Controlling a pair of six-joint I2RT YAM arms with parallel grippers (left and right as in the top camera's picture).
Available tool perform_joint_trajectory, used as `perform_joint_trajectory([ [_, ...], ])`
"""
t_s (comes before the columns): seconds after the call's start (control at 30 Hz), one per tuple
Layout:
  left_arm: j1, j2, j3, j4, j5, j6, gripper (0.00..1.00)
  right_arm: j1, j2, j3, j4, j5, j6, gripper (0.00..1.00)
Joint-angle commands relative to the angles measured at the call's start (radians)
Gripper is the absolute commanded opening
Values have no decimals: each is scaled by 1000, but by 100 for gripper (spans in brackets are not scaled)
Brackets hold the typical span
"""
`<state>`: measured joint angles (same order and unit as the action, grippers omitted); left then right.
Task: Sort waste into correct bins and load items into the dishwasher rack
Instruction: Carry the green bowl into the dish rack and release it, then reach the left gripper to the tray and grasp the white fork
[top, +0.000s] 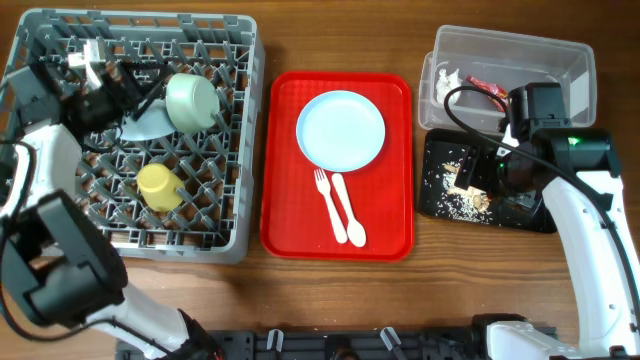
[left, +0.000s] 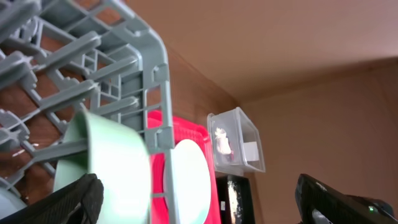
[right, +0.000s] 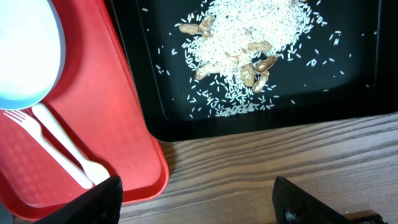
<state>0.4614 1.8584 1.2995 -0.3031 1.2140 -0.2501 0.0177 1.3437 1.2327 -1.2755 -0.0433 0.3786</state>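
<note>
From overhead, we see the large square grey plastic dishwasher rack (top: 245, 150) at 9 o'clock on the desk. It holds a pale mint-blue bowl (top: 192, 100) and a small yellow cup (top: 160, 185). The left gripper (top: 95, 90) hangs over the rack's upper middle. The red serving tray (top: 290, 200) at centre carries the pale blue round plate (top: 340, 128), the white plastic fork (top: 328, 205) and the white plastic spoon (top: 348, 210). At 2 o'clock the clear rectangular plastic tub (top: 575, 60) holds the crumpled red wrapper (top: 488, 88) and the crumpled white tissue (top: 447, 78). Below it the right gripper (top: 478, 172) hovers over the shallow black rectangular tray (top: 430, 195), where the pale crumbly food scraps (top: 465, 203) lie.

In the left wrist view, the fingers (left: 74, 199) are spread wide and grasp nothing, with the bowl just beside one of them. We judge that a careless move here could nudge the bowl off its pegs or snag a peg.

In the right wrist view, the fingers (right: 99, 199) are likewise released and empty, high above the edges of the black and red trays. We judge the plate the next risk: it lies flat, so the gripper may slide it or catch the red tray's lip and shift the cutlery.
</note>
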Motion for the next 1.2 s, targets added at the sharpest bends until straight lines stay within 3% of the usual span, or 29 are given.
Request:
perform_joint_trajectory([
  [0.0, -9, -171, -3, -63, -123, -20, 100, -3, -20, 18, -1, 14, -12, 78],
  [0.17, -80, -287, -3, -220, -331, -20, 100, -3, -20, 18, -1, 14, -13, 79],
  [0.3, -218, -373, -3, -401, -574, -26, 100, -3, -20, 18, 0, 14, -13, 82],
  [0.4, -369, -402, -3, -555, -821, -140, 100, -3, -20, 18, 3, 14, -18, 82],
  [0.53, -572, -396, -8, -683, -1022, -291, 100, -3, -20, 18, 6, 14, -20, 83],
  [0.83, -917, -328, -23, -639, -1100, -532, 100, -3, -20, 18, 6, 14, -20, 82],
  [1.0, -1009, -241, -23, -612, -1157, -706, 100, -3, -20, 18, 6, 14, -21, 83],
  [1.17, -1079, -133, -23, -565, -1180, -728, 100, -3, -20, 18, 6, 14, -20, 83],
])
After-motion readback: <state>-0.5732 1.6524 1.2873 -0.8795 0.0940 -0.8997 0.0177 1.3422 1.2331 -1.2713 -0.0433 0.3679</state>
